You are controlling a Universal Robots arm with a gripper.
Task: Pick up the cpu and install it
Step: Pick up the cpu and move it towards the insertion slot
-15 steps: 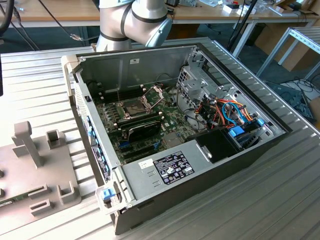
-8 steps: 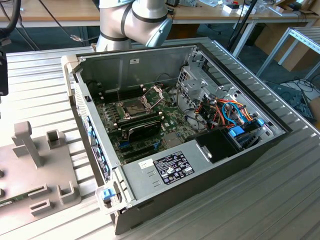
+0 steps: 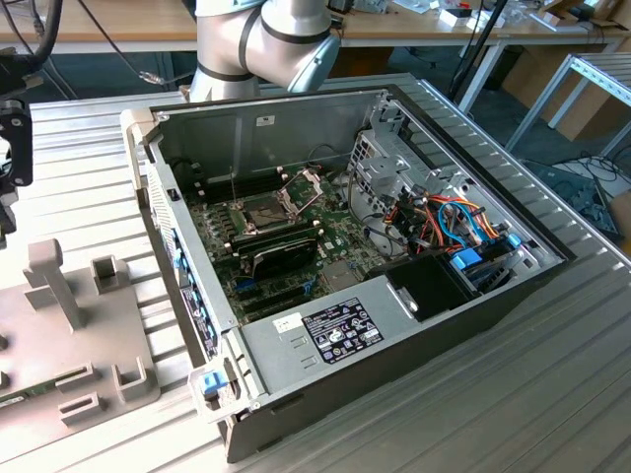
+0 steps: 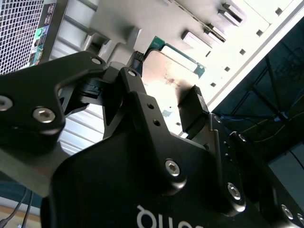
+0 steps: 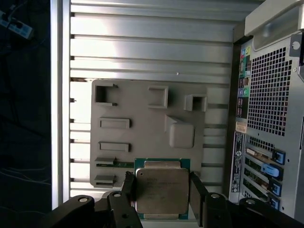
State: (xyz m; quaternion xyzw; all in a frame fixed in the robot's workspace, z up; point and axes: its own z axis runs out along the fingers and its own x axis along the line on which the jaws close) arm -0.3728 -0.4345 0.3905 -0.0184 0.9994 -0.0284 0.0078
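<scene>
My gripper (image 5: pixel 162 188) pinches the cpu (image 5: pixel 161 192) by its edges; I'd carry it level toward the socket (image 3: pixel 264 215), mid-frame in the exterior view.

An open computer case (image 3: pixel 444 330) lies on a slatted metal table (image 3: pixel 552 414). Inside the case, a green motherboard (image 3: pixel 337 261) carries a socket (image 3: pixel 259 215) whose hinged frame (image 3: pixel 304 183) stands raised. Behind the case rises the arm's base (image 3: pixel 261 44); to the case's exterior-view left sits a grey fixture tray (image 3: pixel 39 345)
</scene>
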